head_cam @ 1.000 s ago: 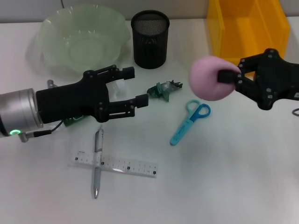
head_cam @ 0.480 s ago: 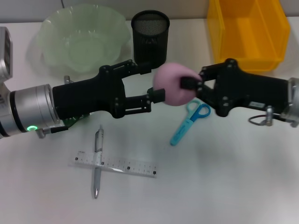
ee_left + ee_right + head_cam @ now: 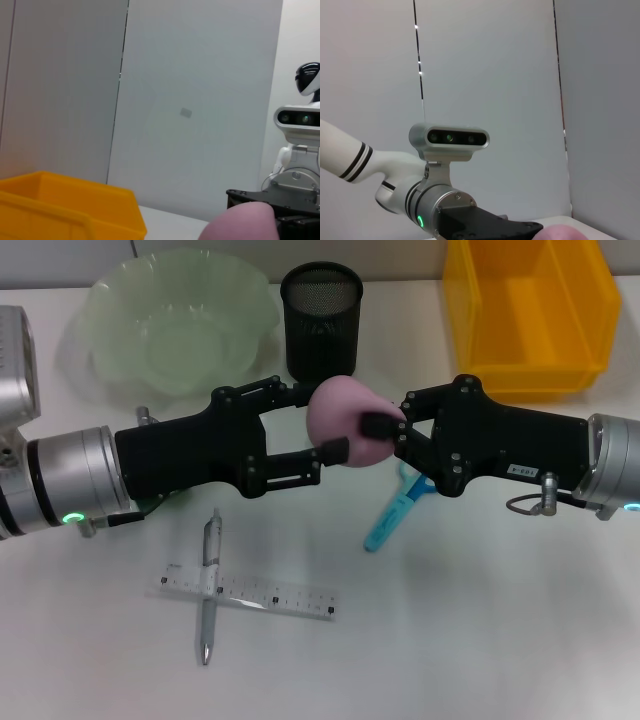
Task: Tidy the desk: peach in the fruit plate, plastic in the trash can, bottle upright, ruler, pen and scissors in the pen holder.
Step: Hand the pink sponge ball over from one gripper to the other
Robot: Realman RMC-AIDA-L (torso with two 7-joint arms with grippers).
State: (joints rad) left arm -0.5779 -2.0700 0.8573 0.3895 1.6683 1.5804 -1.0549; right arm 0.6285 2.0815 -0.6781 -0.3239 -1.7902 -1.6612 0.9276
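The pink peach [image 3: 345, 420] hangs above the middle of the white desk [image 3: 480, 620], with my right gripper [image 3: 376, 430] shut on it from the right. My left gripper [image 3: 318, 422] reaches in from the left and is open, one finger on each side of the peach. The peach's top also shows in the left wrist view [image 3: 241, 224] and the right wrist view [image 3: 564, 233]. The blue scissors [image 3: 398, 508] lie below the right gripper. The silver pen [image 3: 209, 585] lies across the clear ruler [image 3: 250, 592]. The grippers hide the plastic. My left arm covers the bottle.
The pale green fruit plate [image 3: 105, 300] stands at the back left, the black mesh pen holder [image 3: 322, 330] at the back middle, and the yellow trash can [image 3: 530, 370] at the back right. The trash can also shows in the left wrist view [image 3: 65, 207].
My right gripper has carried the peach leftward, from the right side to between my left gripper's fingers. My left arm has reached rightward to meet it.
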